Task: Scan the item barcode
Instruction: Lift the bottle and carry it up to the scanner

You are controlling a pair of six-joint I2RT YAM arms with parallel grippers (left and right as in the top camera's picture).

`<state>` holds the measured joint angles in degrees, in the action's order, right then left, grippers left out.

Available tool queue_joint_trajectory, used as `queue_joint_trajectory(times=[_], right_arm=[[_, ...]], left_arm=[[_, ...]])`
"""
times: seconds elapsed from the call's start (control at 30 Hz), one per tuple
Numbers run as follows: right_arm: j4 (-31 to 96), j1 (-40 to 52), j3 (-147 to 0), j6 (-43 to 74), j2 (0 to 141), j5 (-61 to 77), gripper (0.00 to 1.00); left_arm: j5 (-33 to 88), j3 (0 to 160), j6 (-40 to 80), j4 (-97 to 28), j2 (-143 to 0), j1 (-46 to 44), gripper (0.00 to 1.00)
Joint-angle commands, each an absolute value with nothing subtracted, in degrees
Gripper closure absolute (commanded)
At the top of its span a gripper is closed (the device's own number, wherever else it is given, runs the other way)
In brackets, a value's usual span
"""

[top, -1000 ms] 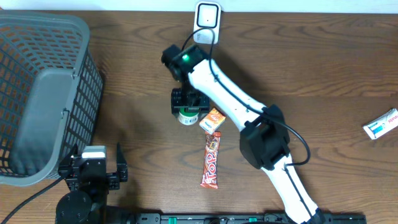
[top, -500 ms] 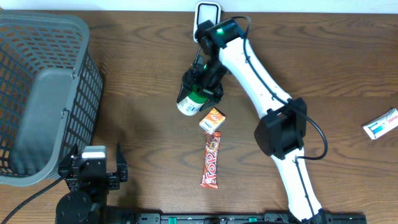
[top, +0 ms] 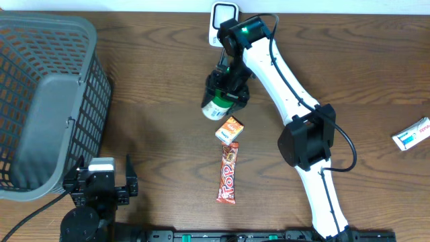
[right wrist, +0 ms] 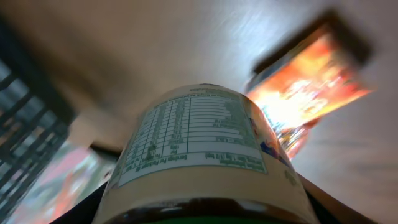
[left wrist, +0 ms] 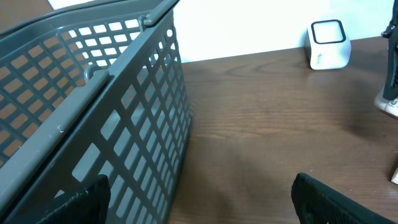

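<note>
Right arm (top: 279,72) stretched toward scanner (top: 224,13); right gripper (top: 228,91) clamps bottle (top: 216,109), seemingly tilted.

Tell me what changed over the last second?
The right gripper, shut on the bottle, carried it a little nearer the white scanner. The left gripper, basket, chocolate bar, orange box and white packet stayed put.

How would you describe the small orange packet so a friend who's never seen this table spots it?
Start at the big grey basket, then look right to mid-table, where the white arm holds a bottle. Close by that bottle lies the packet: short and squarish, unlike the long candy bar next to it.
</note>
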<state>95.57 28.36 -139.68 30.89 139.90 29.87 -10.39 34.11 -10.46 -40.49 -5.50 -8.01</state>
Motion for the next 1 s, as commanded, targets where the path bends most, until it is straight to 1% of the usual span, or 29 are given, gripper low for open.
queue_joint_trajectory(times=[0.0, 0.17, 0.3, 0.5, 0.7, 0.97], right_arm=[[91.85, 29.43, -140.97, 29.23, 139.41, 21.17, 0.56], [81.47, 30.00, -140.97, 29.04, 139.41, 15.11, 0.47], [75.18, 29.54, -140.97, 28.40, 139.39, 5.65, 0.44], [64.64, 29.34, -140.97, 22.20, 139.41, -4.14, 0.44], [51.92, 28.71, -140.88, 15.64, 139.61, -16.08, 0.46], [36.75, 27.44, -140.88, 8.99, 144.90, -18.65, 0.48]], left_arm=[[-10.04, 34.02, -9.96, -40.34, -5.21, -7.79, 0.08], [-10.04, 34.02, -9.96, -40.32, -5.21, -7.79, 0.08], [-10.04, 34.02, -9.96, -40.32, -5.21, -7.79, 0.08], [-10.04, 34.02, -9.96, -40.32, -5.21, -7.79, 0.08], [-10.04, 34.02, -9.96, -40.32, -5.21, -7.79, 0.08], [-10.04, 34.02, -9.96, -40.32, -5.21, -7.79, 0.08]])
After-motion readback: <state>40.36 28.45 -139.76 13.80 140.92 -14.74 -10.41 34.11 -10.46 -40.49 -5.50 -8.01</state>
